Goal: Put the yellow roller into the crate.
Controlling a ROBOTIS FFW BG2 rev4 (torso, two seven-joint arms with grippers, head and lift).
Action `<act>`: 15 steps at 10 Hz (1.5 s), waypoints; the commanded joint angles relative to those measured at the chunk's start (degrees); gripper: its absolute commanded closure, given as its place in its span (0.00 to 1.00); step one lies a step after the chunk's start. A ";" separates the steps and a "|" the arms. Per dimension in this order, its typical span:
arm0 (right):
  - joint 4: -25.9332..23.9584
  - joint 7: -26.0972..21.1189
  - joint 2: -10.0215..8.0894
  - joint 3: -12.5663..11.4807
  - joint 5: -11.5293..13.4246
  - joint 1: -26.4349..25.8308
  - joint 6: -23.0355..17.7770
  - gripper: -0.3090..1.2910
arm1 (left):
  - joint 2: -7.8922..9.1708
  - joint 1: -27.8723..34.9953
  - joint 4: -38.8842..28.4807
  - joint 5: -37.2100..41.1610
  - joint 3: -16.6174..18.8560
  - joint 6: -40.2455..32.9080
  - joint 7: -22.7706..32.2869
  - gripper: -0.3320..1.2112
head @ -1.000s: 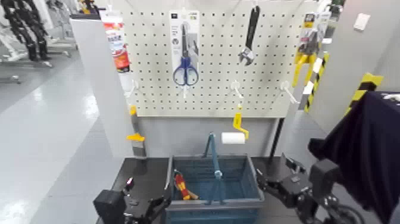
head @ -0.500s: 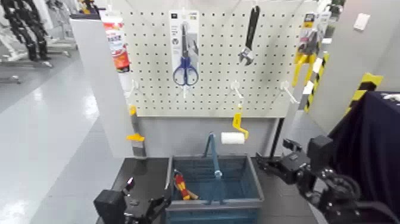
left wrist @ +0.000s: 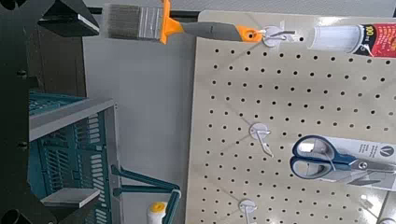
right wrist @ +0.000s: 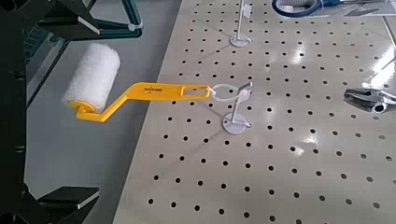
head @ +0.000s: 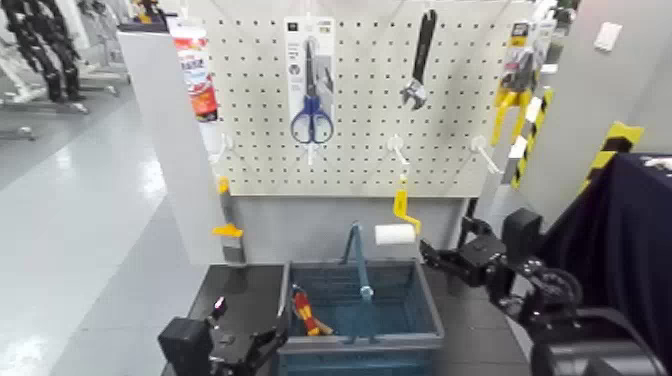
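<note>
Right gripper [head: 428, 256]: it has sunk slightly from beside the crate's right corner and swung in toward the pegboard; it now sits just right of the roller's white sleeve, jaws apart and empty, with nothing between them.
Yellow roller [head: 398, 222]: unmoved over the last second, hanging by its handle loop from a white peg hook [right wrist: 233, 105] on the pegboard [head: 360, 110], sleeve lowest, above the crate's back right part; the right wrist view has it lying straight ahead between the open jaws [right wrist: 131, 91].
Crate [head: 425, 300]: on the dark bench [head: 240, 290] under the pegboard, blue central handle upright, a red-and-yellow handled tool [head: 306, 312] lying in its left half.
Left gripper [head: 262, 345]: parked low at the crate's front left corner, as before; jaws look apart, holding nothing.
Meaning of the change: the approach seems nearly complete; grasping has not yet begun.
Next demand: likely close on the handle or sleeve, lift the loop clear of the hook, then lower into the crate.
Risk: the loop could snag on the hook if pulled straight down.
</note>
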 commanded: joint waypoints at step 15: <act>41.09 9.83 3.94 7.09 -2.89 -26.37 -15.50 0.32 | 0.09 -1.94 1.49 0.27 -1.54 -1.27 -0.27 0.28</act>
